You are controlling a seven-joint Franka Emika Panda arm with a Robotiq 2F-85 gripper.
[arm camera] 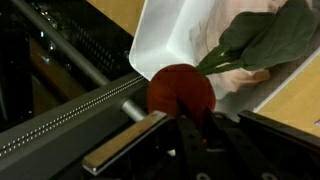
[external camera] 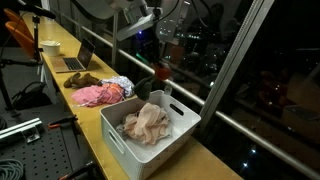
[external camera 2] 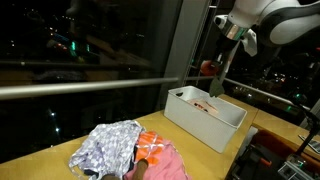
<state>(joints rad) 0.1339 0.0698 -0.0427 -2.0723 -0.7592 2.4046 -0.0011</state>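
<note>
One robot gripper (arm camera: 178,118) is closed most of the way on a round red thing (arm camera: 182,92) with green leaves (arm camera: 262,35), perhaps a toy radish. The wrist view shows it pinched between the fingers. The red thing hangs in the air over the far rim of a white bin (external camera: 118,140), on the window side, and appears not to touch it. The step in hand looks like a carry, with the thing held aloft above the bin. Any next move calls for a steady grip and for clearance from the bin's rim and from the metal window rail (arm camera: 80,105) just beyond. Inside the bin lies a crumpled beige cloth (external camera: 147,124). The bin stands on a long wooden counter (external camera: 200,160). Farther along the counter, a pink cloth (external camera: 97,95) and a patterned cloth (external camera 2: 108,148) lie heaped together. Beyond them are an open laptop (external camera: 78,60) and a pale cup (external camera: 50,47). A dark window (external camera 2: 90,50) runs the counter's length, showing city lights at night.
</note>
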